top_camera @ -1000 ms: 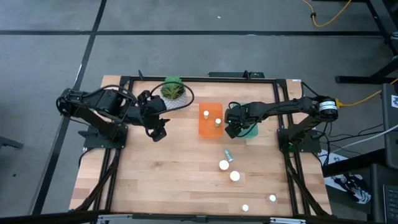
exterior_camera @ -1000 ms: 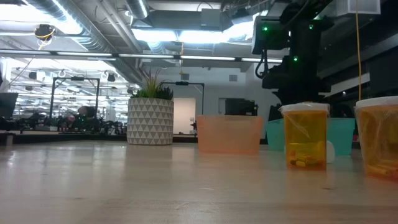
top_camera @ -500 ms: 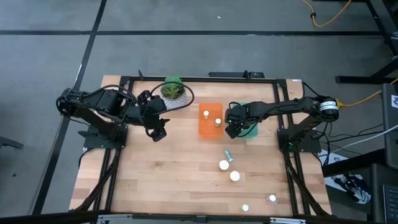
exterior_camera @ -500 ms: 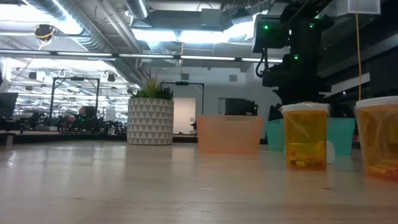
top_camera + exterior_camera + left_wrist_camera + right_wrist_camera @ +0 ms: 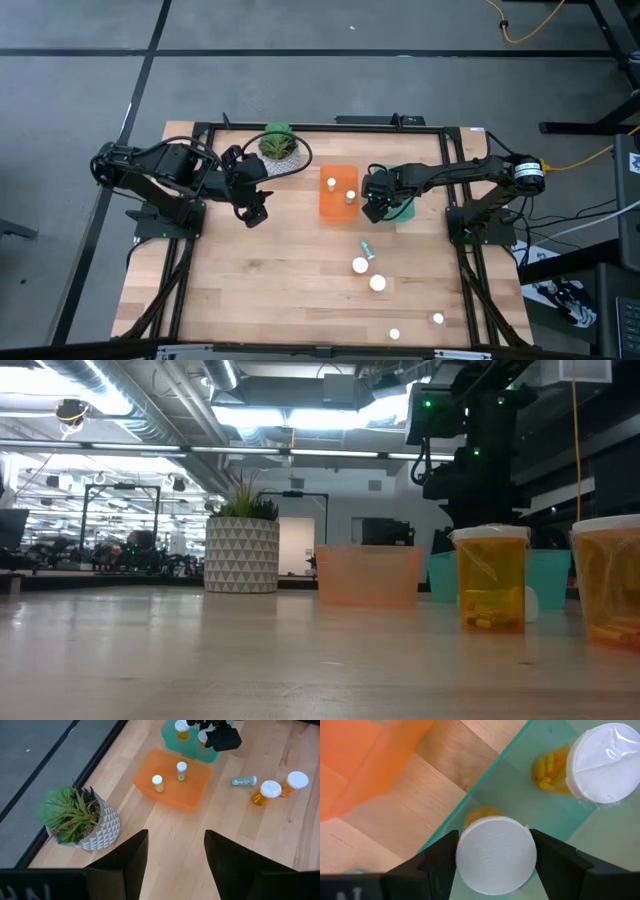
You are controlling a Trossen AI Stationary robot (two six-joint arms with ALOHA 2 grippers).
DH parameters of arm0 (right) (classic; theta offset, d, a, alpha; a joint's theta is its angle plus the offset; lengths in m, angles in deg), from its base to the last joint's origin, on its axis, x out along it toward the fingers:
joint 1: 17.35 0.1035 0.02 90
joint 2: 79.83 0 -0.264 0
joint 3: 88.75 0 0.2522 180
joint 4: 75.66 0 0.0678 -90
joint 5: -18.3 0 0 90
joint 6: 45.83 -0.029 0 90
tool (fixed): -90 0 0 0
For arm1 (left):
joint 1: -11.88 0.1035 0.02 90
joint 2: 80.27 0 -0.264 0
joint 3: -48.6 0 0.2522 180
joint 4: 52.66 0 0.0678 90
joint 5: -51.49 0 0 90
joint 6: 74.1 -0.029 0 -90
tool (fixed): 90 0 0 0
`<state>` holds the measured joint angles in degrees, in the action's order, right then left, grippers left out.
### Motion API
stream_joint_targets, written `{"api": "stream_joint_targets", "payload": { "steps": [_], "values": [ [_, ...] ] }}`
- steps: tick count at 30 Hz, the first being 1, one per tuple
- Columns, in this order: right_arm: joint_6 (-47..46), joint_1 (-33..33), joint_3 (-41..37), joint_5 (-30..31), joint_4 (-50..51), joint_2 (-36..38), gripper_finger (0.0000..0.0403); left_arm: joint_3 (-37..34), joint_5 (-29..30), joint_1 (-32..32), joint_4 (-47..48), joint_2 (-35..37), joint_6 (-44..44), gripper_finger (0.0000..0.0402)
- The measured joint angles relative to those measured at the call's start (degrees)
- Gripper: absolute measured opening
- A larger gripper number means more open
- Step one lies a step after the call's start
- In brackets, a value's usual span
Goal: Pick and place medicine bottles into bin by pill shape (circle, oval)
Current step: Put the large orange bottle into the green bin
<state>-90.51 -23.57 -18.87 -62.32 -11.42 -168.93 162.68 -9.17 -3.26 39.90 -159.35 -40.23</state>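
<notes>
My right gripper [image 5: 375,208] hangs over the teal bin [image 5: 402,212], shut on a white-capped amber medicine bottle [image 5: 496,854]. A second bottle [image 5: 602,762] stands in the teal bin. The orange bin [image 5: 338,192] holds two bottles [image 5: 157,781] [image 5: 181,767], standing upright. Several loose bottles stand on the table [image 5: 360,265] [image 5: 378,283] [image 5: 394,333] [image 5: 438,319], and a small greenish one [image 5: 367,247] lies on its side. My left gripper [image 5: 255,212] is open and empty [image 5: 176,840] left of the orange bin. My right gripper pinches the bottle's round white cap [image 5: 470,851] between its two fingers, one on each side. The fingers point down from above. The bottle is upright inside the teal bin's corner nearest the orange bin; whether its base rests on the bin floor is hidden by the cap.
A green plant in a white patterned pot [image 5: 277,148] stands at the far edge between my left gripper and the orange bin. The two bins stand side by side at the table's far middle. A black frame rail [image 5: 320,127] runs round the table.
</notes>
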Motion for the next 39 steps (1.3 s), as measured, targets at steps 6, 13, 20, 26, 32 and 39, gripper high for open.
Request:
{"api": "stream_joint_targets", "payload": {
  "steps": [6, 13, 20, 26, 32, 39],
  "values": [
    [0.15, 0.0, 0.0, 0.13, -0.15, 0.0, 0.0239, 0.0, -0.01, 0.0, 0.0, 0.0, 0.0, 0.0187],
    [-1.33, 0.0, 0.0, 1.9, -0.24, 0.0, 0.0268, 0.0, -0.02, 0.0, 0.0, 0.0, 0.0, 0.0187],
    [-1.41, 0.02, 0.0, 4.48, -0.17, 0.0, 0.0336, 0.0, -0.02, 0.0, 0.0, 0.0, 0.0, 0.0187],
    [-1.55, 0.04, 0.0, 4.48, -0.17, 0.0, 0.0343, 0.0, -0.02, -0.01, 0.0, 0.0, 0.0, 0.0187],
    [-0.27, 0.01, 0.28, 0.79, 2.1, 0.36, 0.0343, 0.0, -0.02, -0.01, 0.0, 0.0, 0.0, 0.0187],
    [-0.08, 1.93, 6.77, 6.09, 12.28, 4.36, 0.0343, 0.0, -0.02, -0.01, 0.0, 0.0, 0.0, 0.0187]
  ]
}}
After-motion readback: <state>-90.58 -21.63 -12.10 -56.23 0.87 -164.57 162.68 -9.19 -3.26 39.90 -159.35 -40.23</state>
